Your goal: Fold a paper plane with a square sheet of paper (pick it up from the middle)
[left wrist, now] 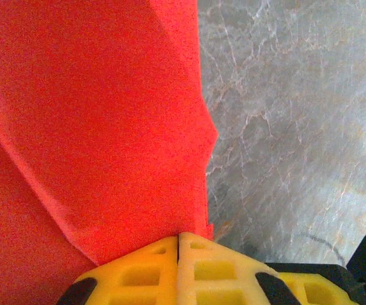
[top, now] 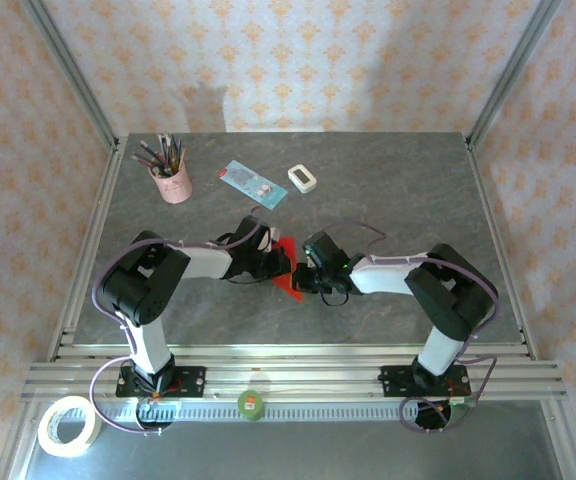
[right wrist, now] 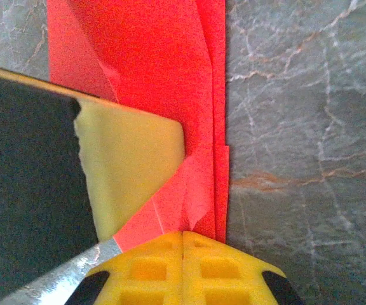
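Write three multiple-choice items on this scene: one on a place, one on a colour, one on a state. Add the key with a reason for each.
1. Where on the table does the pink cup stand?
A. far left corner
B. near right corner
C. between the two arms

2. What colour is the paper?
A. blue
B. red
C. white

3. How is the left gripper?
A. wide open
B. shut and empty
C. shut on the cup

Key:
1 A: in the top view the cup sits by the far left edge.
2 B: the sheet is bright red in every view.
3 B: in the left wrist view the yellow fingertips meet with nothing between them.
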`<act>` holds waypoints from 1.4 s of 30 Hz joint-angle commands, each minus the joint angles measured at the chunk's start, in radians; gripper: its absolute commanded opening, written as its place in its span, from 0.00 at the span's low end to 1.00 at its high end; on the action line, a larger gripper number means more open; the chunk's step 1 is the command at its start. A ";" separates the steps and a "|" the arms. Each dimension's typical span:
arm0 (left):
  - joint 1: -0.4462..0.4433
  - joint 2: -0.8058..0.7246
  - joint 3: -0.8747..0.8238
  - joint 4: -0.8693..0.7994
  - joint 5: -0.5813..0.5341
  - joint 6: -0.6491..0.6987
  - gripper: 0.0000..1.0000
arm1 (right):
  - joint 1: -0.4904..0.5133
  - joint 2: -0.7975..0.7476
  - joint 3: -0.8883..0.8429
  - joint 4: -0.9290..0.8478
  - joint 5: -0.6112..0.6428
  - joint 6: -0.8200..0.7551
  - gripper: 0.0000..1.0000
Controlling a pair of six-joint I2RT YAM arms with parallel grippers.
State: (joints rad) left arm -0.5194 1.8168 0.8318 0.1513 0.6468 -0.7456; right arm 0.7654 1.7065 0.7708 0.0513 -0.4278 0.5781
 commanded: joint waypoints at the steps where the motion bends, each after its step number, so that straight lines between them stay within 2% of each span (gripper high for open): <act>1: 0.053 0.035 0.038 -0.064 -0.071 0.049 0.06 | -0.029 0.074 -0.070 -0.259 0.149 -0.067 0.00; 13: 0.193 0.117 0.144 -0.111 -0.081 0.116 0.06 | -0.043 0.076 -0.095 -0.280 0.141 -0.109 0.00; 19: 0.251 0.157 0.140 -0.090 -0.083 0.146 0.06 | -0.052 0.062 -0.112 -0.272 0.139 -0.104 0.00; 27: 0.309 0.118 0.167 -0.108 -0.112 0.207 0.06 | -0.055 0.047 -0.123 -0.243 0.112 -0.087 0.00; 30: 0.307 0.083 0.178 -0.095 -0.118 0.199 0.06 | -0.057 0.045 -0.121 -0.230 0.095 -0.082 0.00; 33: 0.282 -0.028 0.106 0.043 -0.086 0.086 0.06 | -0.058 0.016 -0.114 -0.177 0.044 -0.056 0.00; 35: 0.251 -0.091 0.071 0.080 -0.108 0.036 0.06 | -0.059 -0.005 -0.097 -0.136 0.014 -0.035 0.01; 38: 0.203 -0.155 0.022 0.110 -0.149 -0.010 0.09 | -0.061 -0.033 -0.067 -0.068 -0.021 0.003 0.03; 42: 0.148 -0.179 -0.037 0.145 -0.127 -0.061 0.13 | -0.064 -0.092 -0.037 0.026 -0.048 0.050 0.12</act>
State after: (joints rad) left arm -0.3466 1.6398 0.8410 0.2443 0.5381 -0.7414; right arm 0.7094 1.6604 0.7235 0.0902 -0.4656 0.5793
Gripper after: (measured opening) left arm 0.119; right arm 0.100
